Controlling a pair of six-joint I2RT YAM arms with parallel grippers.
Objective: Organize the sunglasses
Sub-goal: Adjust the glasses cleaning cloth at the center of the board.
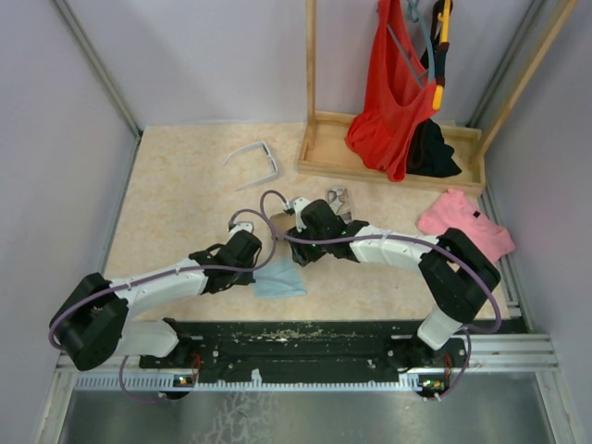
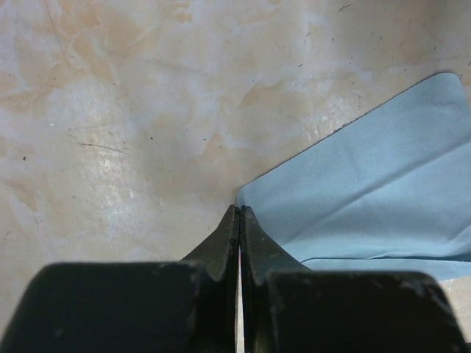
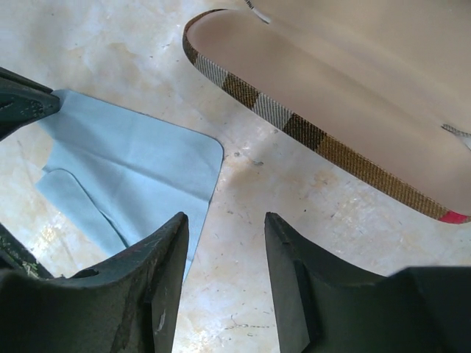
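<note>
A pair of white-framed sunglasses [image 1: 252,161] lies unfolded toward the back of the table, left of centre, apart from both arms. A light blue cloth [image 1: 280,280] [image 3: 132,169] [image 2: 368,184] lies flat near the front middle. My left gripper [image 1: 260,266] [image 2: 240,209] is shut, its tips at the cloth's corner; I cannot tell whether the corner is pinched. My right gripper [image 1: 294,244] [image 3: 225,217] hangs open over bare table, its left finger [image 3: 165,250] over the cloth's edge, nothing between the jaws. An open brown-striped case [image 3: 346,88] with a pale lining lies just beyond it.
A grey-patterned object [image 1: 339,199] shows past the right arm. A wooden tray rack [image 1: 324,153] at the back right holds a hanging red garment [image 1: 393,92] and a black cloth [image 1: 433,153]. A pink cloth [image 1: 462,227] lies at the right. Walls close in both sides.
</note>
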